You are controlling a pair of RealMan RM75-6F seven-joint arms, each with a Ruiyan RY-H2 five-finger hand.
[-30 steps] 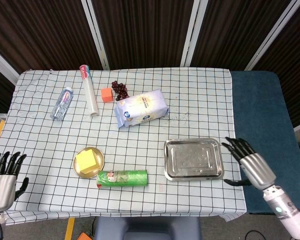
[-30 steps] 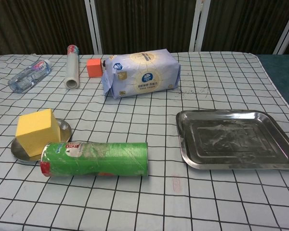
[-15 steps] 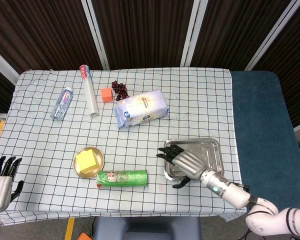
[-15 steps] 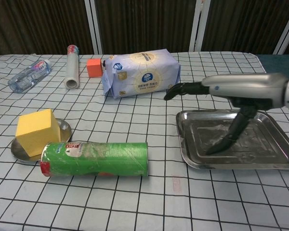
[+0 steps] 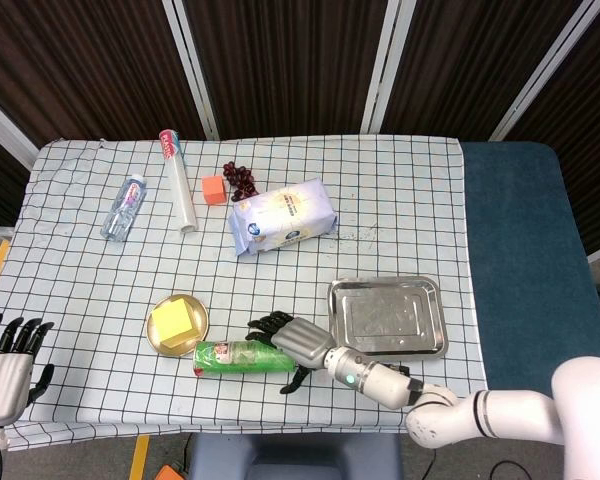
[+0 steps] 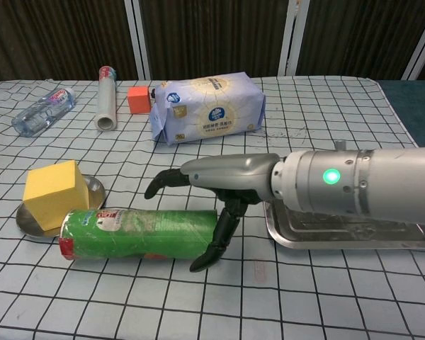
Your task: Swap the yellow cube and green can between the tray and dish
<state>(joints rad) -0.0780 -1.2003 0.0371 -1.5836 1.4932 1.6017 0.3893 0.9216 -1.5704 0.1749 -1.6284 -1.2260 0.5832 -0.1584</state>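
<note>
Since a second ago, when it hovered off the table's right edge, the right hand (image 5: 298,340) has swept across the tray (image 5: 387,317) and now hangs over the right end of the green can (image 5: 244,357), fingers spread and thumb dropped past the can's end, gripping nothing. This reads as the reach for the can, so the swap has barely begun: the can lies on its side on the table (image 5: 400,200), just in front of the dish (image 5: 156,340), not in the tray, which sits bare to the right. The yellow cube (image 5: 176,320) rests in the dish. The left hand (image 5: 8,360) waits open at the near left corner, clear of everything.

The chest view shows the thumb reaching down beside the can's end, though whether the fingers (image 6: 163,180) touch the can cannot be told; the head view hides that gap. Only the head view shows the left hand. Farther back lie a tissue pack (image 5: 282,216), an orange block (image 5: 213,189), a bottle (image 5: 123,207) and a wrapped roll (image 5: 178,181).
</note>
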